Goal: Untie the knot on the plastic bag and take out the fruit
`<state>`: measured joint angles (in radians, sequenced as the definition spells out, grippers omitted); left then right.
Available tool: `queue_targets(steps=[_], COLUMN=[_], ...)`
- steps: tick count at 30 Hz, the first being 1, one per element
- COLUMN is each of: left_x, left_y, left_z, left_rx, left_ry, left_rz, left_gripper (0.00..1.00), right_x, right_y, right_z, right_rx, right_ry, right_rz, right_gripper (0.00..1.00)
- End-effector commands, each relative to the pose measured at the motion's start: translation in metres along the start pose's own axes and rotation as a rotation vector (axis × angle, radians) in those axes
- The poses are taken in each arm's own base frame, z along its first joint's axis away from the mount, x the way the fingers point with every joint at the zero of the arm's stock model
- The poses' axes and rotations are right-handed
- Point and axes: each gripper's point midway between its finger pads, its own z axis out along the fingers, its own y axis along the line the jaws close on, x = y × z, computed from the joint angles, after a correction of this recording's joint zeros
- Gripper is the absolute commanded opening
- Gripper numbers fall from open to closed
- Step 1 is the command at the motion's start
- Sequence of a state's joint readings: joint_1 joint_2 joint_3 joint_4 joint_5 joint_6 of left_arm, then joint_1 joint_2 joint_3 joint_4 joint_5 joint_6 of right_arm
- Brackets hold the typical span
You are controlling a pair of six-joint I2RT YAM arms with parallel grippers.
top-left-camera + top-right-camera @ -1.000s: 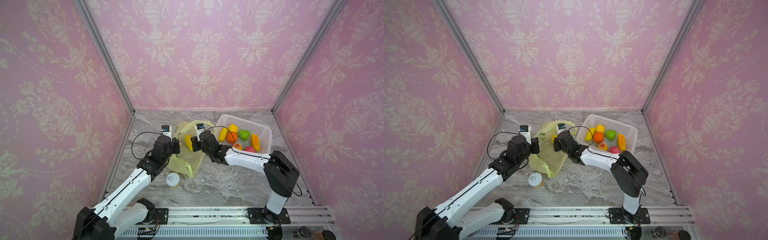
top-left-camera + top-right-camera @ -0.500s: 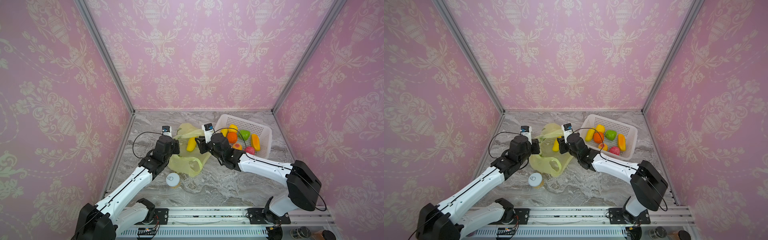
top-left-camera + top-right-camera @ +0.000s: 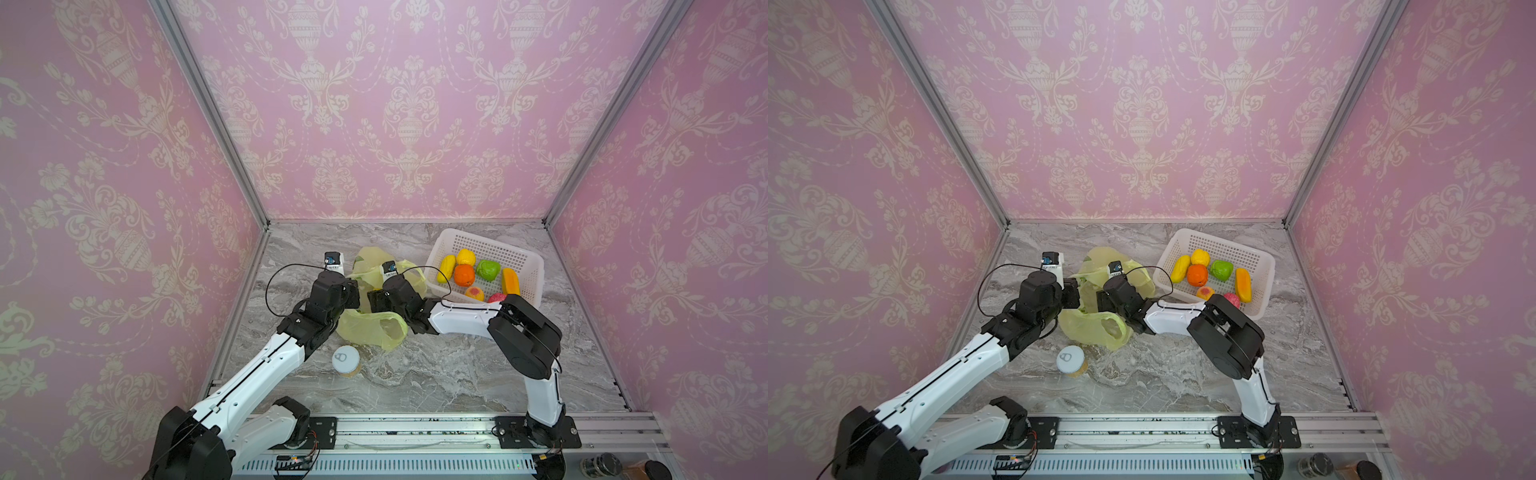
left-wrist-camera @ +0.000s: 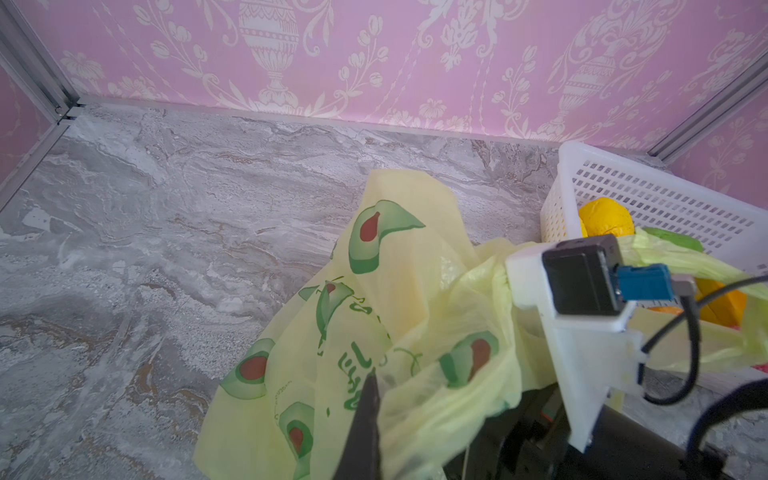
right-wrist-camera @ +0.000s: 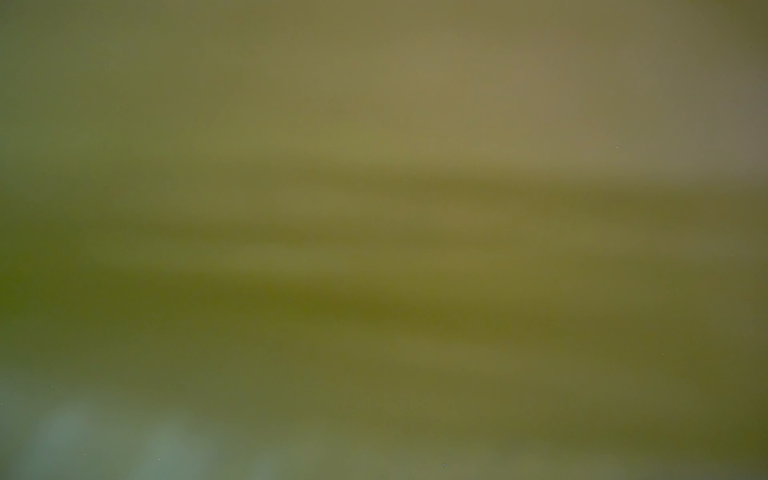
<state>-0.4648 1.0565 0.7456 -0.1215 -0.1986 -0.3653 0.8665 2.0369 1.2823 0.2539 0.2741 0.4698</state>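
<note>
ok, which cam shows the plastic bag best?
Left wrist: the plastic bag fills the foreground, sharp, with its avocado prints and folds readable. In both top views it is small and crumpled, with the prints barely visible. The right wrist gives only a yellow-green blur, probably film over the lens.

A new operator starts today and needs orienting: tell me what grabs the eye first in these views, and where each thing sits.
The white basket at the back right stands out most, with brightly coloured fruit lying in it. In the middle of the marble table lies the crumpled yellow-green plastic bag with avocado prints, and a can with a white pull-tab lid stands just in front of it.
</note>
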Motion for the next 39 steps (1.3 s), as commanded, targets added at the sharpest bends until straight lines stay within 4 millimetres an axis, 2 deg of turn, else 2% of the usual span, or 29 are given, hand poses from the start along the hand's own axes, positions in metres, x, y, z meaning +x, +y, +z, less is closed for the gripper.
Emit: queue_targets(steps=[1,5,10,14,18,24,28,34,39], left_x=[-0.013,-0.014,-0.015,-0.015,-0.013,-0.012,-0.011,-0.009,-0.007], left_y=[-0.006,-0.008,-0.010,-0.012,-0.012,-0.010,-0.005,0.001,0.002], left_z=[-0.002,-0.003,-0.003,-0.003,-0.002,-0.001,0.000,0.004,0.005], left_rx=[0.033,0.045,0.056,0.067,0.067,0.054,0.021,-0.013,-0.019], left_ry=[-0.023,-0.024,-0.026,-0.025,-0.018,-0.016,-0.012,0.000,0.008], left_rz=[-0.021,-0.019,-0.019,-0.022,-0.021,-0.018,-0.018,-0.020,-0.016], left_gripper=[0.00,0.00,0.00,0.00,0.00,0.00,0.00,0.00,0.00], right_x=[-0.011,0.002,0.020,0.026,0.023,0.009,-0.012,-0.037,-0.047], right_y=[-0.015,-0.022,-0.023,-0.017,-0.012,-0.001,0.006,0.004,0.008], right_z=[0.010,0.035,0.066,0.078,0.076,0.062,0.033,-0.014,-0.037], right_rx=[0.129,0.194,0.206,0.179,0.147,0.080,0.020,-0.031,-0.089], right_ry=[-0.019,0.039,0.115,0.153,0.145,0.118,0.053,-0.072,-0.130], right_rz=[-0.010,-0.036,-0.049,-0.054,-0.062,-0.076,-0.085,-0.109,-0.122], right_gripper=[0.91,0.95,0.94,0.85,0.65,0.38,0.28,0.19,0.16])
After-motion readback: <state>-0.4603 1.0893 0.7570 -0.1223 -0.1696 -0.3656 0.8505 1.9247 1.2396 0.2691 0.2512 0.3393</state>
